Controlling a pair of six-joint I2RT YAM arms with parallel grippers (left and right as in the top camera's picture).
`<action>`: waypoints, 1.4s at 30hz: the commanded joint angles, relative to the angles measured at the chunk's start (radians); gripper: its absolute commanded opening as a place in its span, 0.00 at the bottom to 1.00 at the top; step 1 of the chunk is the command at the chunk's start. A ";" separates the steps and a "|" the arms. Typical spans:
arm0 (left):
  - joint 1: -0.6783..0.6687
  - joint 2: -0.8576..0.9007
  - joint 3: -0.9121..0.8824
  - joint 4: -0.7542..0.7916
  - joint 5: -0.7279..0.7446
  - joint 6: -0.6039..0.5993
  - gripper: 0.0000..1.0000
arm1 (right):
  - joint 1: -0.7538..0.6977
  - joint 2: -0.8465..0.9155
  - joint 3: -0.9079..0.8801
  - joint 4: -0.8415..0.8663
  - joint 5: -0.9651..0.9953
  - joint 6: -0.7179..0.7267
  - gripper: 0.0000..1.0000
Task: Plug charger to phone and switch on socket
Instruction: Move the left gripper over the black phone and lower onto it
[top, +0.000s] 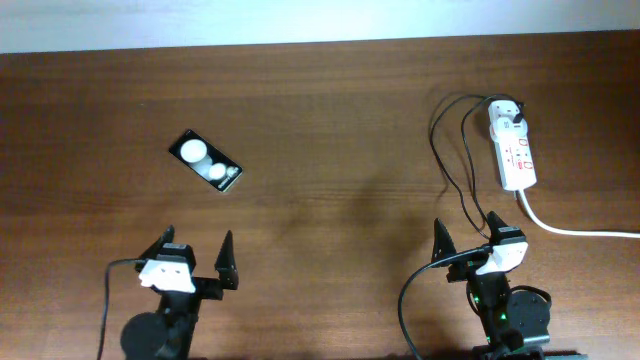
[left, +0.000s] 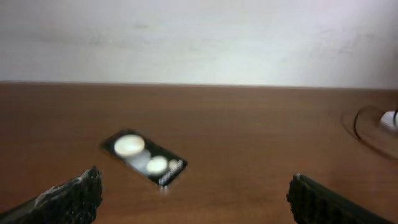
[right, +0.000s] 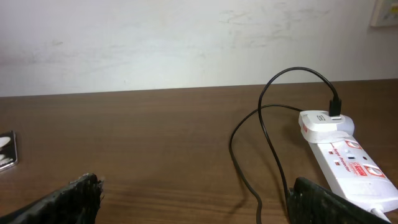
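Observation:
The phone (top: 206, 161) lies flat and slanted on the brown table, left of centre, glossy black with two white spots; the left wrist view has the phone (left: 143, 157) ahead of my left gripper (left: 194, 186). The white socket (top: 514, 148) lies at the far right, and a white adapter (right: 323, 123) is plugged into its far end. The charger's thin black cable (top: 455, 160) loops from there toward my right gripper (top: 468, 236); its plug tip is hidden. My left gripper (top: 197, 246) stands open just near of the phone. My right gripper (right: 194, 190) is open, cable (right: 249, 143) running between its fingers.
A thick white cord (top: 580, 231) leaves the socket's near end and runs off the right side. A pale wall (right: 186, 37) rises behind the table's far edge. Bare brown tabletop (top: 340, 180) stretches between phone and socket.

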 joint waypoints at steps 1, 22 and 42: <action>0.000 -0.003 0.079 -0.027 0.014 0.016 0.99 | 0.005 -0.009 -0.009 0.001 0.012 -0.004 0.99; 0.000 0.823 0.743 -0.463 0.071 0.016 0.99 | 0.005 -0.009 -0.009 0.001 0.012 -0.004 0.99; 0.000 1.185 1.024 -0.559 0.030 -0.236 0.99 | 0.005 -0.009 -0.009 0.001 0.012 -0.004 0.99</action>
